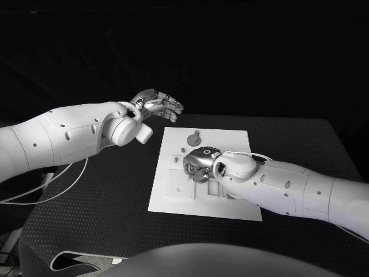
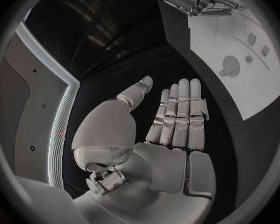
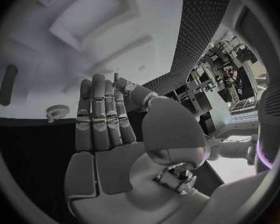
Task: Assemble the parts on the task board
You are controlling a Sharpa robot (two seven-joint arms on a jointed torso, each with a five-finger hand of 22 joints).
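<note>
The right hand (image 1: 203,164) hangs low over the middle of the task board (image 1: 172,196), fingers curled, side by side and most likely holding something, so it is much the nearer hand to the work; a small gear-like part (image 3: 57,112) lies just beyond its fingertips (image 3: 97,84). Farther up the board a round grey part (image 1: 194,138) lies flat, its stub pointing away; off the far left corner the left hand (image 1: 155,107) hovers over the black table (image 1: 93,213), empty, fingers straight, thumb apart.

The silver right hand (image 1: 203,164) and its white arm cover the middle of the flat white task board (image 1: 178,190); the small grey parts (image 1: 194,138) near the frame's centre are too small to identify.
</note>
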